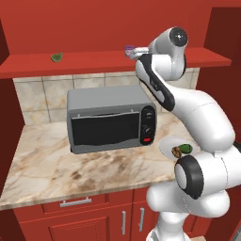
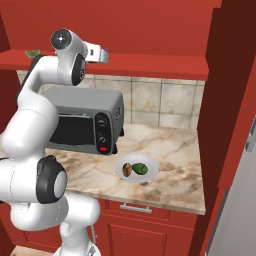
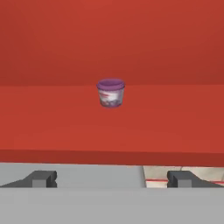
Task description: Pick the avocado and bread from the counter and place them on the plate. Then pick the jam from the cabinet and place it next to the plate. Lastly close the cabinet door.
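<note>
We start at our gripper (image 3: 111, 178), whose jaws stand spread wide with nothing between them; the two dark fingertips (image 3: 41, 178) sit far apart at the bottom of the hand view. Straight ahead of that gap, centred between the tips and well beyond them, stands the jam (image 3: 110, 93), upright on the red shelf (image 3: 52, 118) of the cabinet (image 1: 94, 23). It sits back from the shelf's front lip, so we judge that the coming move is a plain forward reach along the line the jaws already point, with little sideways correction needed. The jar is short and round, its axis vertical, so our jaws, which open level with the shelf, should close across its sides; there is no long side to line up with. From the left base view our hand is raised to shelf height with the jar just past it, not yet touching. Outward and to one side along the shelf, well apart from the jar, lies a pale green wedge (image 1: 57, 57), which is not in our way. Far below the jaws, on the counter (image 2: 165, 140), the plate (image 2: 150, 162) already carries the avocado (image 2: 140, 169) and the bread (image 2: 127, 169) side by side, beside the toaster oven (image 2: 90, 120). We take it that the jar is next, with the cabinet door left for last.
</note>
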